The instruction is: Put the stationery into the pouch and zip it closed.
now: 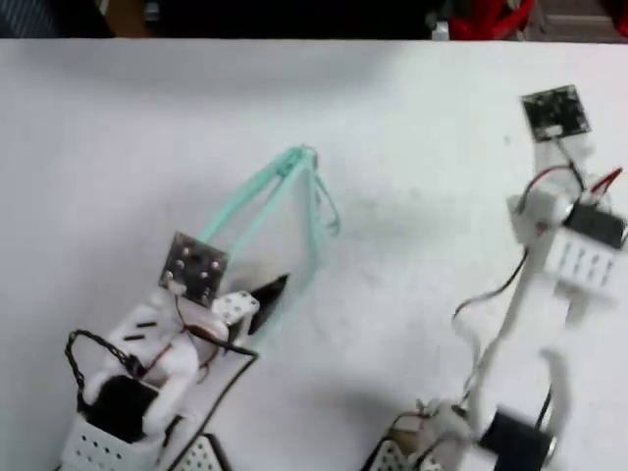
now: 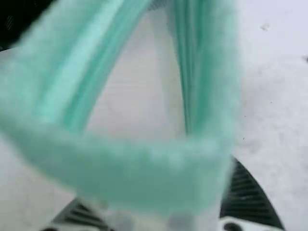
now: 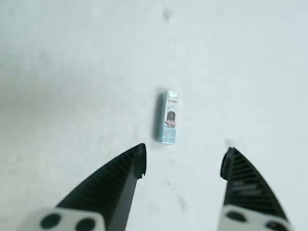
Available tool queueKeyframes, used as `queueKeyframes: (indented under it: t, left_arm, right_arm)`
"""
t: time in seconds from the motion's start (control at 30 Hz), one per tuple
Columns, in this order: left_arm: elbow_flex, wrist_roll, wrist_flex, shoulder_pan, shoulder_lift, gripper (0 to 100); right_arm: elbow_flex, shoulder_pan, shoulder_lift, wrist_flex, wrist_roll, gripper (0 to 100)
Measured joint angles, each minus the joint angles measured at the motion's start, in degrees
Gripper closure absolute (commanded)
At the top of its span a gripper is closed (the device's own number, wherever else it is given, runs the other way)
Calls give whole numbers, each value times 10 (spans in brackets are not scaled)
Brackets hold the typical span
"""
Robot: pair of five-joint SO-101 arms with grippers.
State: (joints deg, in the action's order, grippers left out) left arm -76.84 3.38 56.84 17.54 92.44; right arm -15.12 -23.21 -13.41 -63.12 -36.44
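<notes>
Mint-green pouch (image 2: 144, 173) rim lies nearest, at the left gripper (image 1: 260, 294), mouth gaping, around eight o'clock on the worktop (image 1: 118, 128); whether that gripper grips it I cannot tell. Over at three o'clock the right gripper (image 3: 185, 156) has its fingers wide and empty. A small stationery box (image 3: 168, 117) lies flat at their twelve o'clock, apart from both tips, lengthwise to them. Likely risks: closing short would pinch nothing, and a tip clipping the light box could send it skidding.

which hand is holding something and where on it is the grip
The left hand grips the pouch by its green edge, at the end nearest that arm. The right hand holds nothing.
</notes>
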Motion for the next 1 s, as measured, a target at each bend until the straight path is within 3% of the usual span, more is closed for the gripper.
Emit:
queueKeyframes:
  t: [0.13,0.4,0.53,0.7,0.87,1.0]
  left_arm:
    - [0,0,-4,0,0,796]
    - [-4,-1,-12,1,0,797]
    - [-4,-14,-12,1,0,797]
    - [-4,-18,-12,1,0,797]
    - [-4,-20,-12,1,0,797]
    - [-4,-20,-12,1,0,797]
  right_arm:
    - [99,-37,169,2,-3,752]
    - [268,-37,416,2,-3,754]
    - [326,-21,489,2,-3,771]
    - [387,-18,554,-11,-3,987]
    - [455,-18,589,-49,-3,981]
    - [528,-4,592,-142,-3,981]
